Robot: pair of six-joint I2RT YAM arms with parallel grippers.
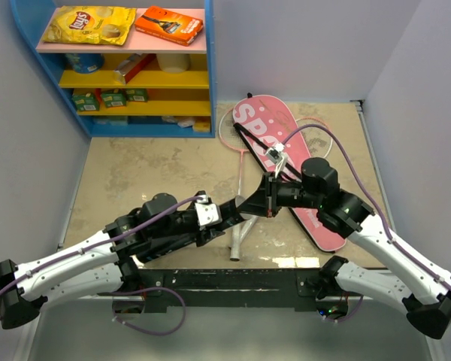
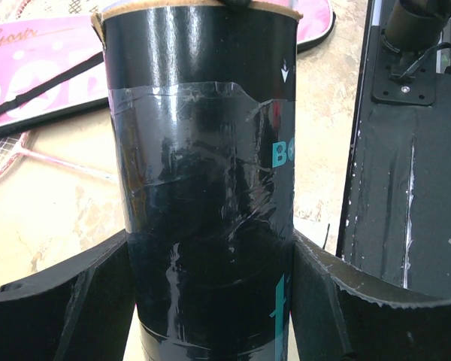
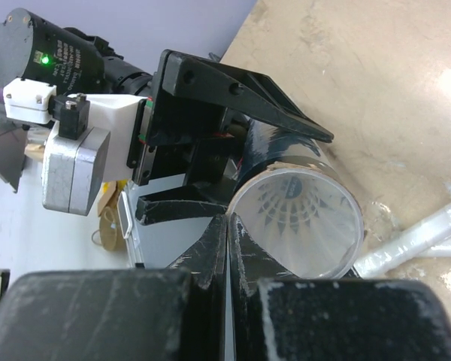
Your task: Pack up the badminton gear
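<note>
My left gripper (image 1: pixel 227 211) is shut on the long black tube (image 1: pixel 242 206) and holds it off the table, open end toward the right arm. In the left wrist view the tube (image 2: pixel 203 150) fills the space between the fingers (image 2: pixel 327 293). My right gripper (image 3: pixel 229 219) is shut and empty, its tips at the rim of the tube's mouth (image 3: pixel 358 226). A white feather shuttlecock (image 3: pixel 297 207) sits inside the tube. The pink "SPORT" bag (image 1: pixel 274 128) lies behind, over two pink-and-white rackets (image 1: pixel 237 233).
A blue shelf (image 1: pixel 210 68) with a yellow chip packet (image 1: pixel 90 22), an orange box (image 1: pixel 169 24) and other snacks stands at the back left. Grey walls close both sides. The black base plate (image 1: pixel 233 282) runs along the near edge.
</note>
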